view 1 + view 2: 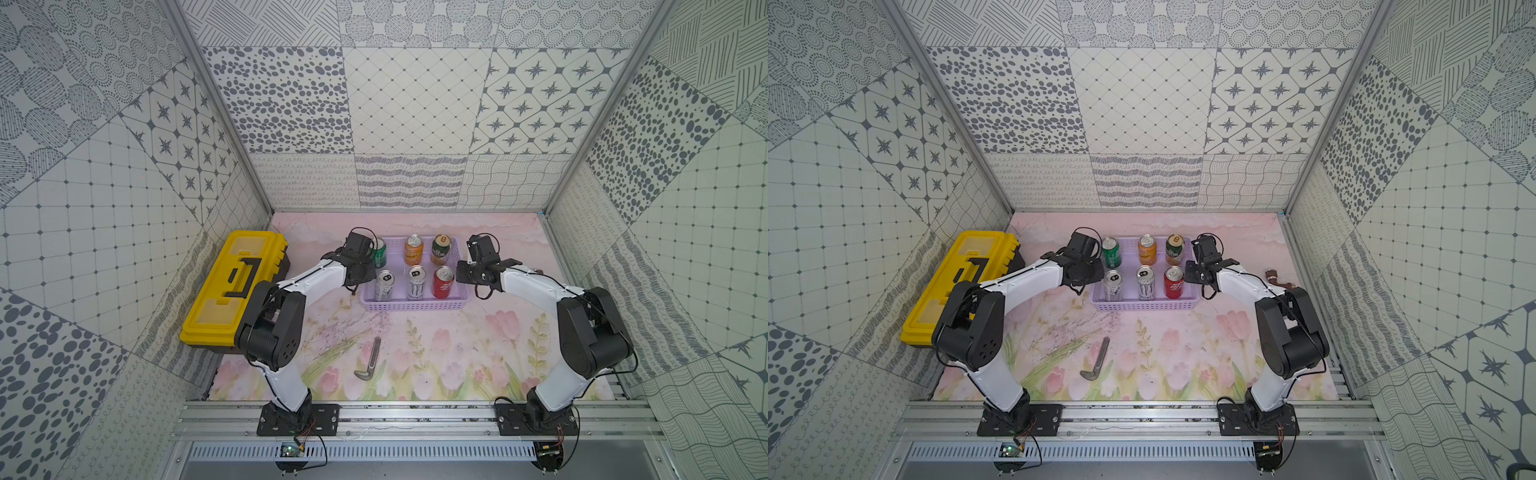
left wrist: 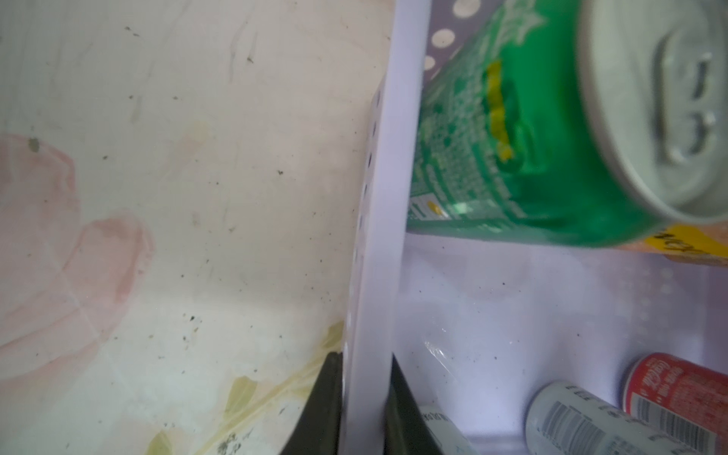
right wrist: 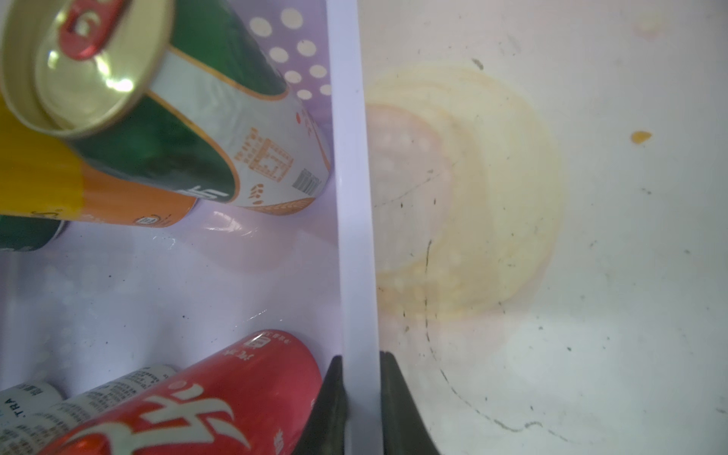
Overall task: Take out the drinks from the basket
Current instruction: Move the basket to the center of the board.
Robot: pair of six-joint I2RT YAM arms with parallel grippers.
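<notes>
The left gripper (image 2: 364,356) pinches the basket (image 1: 415,306) wall at 9 o'clock, the right gripper (image 3: 362,354) at 3. Cans (image 1: 414,250) look light, smooth, easily dented; better grip mid-body.

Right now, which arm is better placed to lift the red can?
Likely right: the right end effector clamps the basket wall beside the red can; the left end effector clamps the opposite wall.

lavender basket (image 1: 415,306), green can (image 1: 379,254), red can (image 1: 443,286), yellow toolbox (image 1: 216,316), floral tabletop (image 1: 436,357)
</notes>
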